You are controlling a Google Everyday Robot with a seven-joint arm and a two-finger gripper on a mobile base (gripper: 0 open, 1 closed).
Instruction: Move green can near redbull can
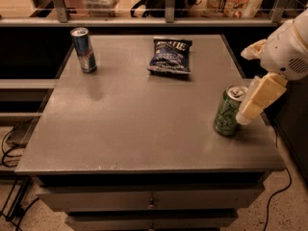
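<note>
The green can (228, 112) stands upright near the right front of the grey table (134, 124). It has pale swirly markings and a silver top. The redbull can (83, 49), slim, blue and silver, stands upright at the far left corner of the table. My gripper (255, 102) is at the right edge of the view, with a pale finger right beside the green can's right side, at the height of its upper half. A white arm body sits above it.
A dark blue chip bag (169, 56) lies flat at the far middle of the table. A rail and shelf with packages run along the back. Drawers sit under the table front. Cables lie on the floor at left and right.
</note>
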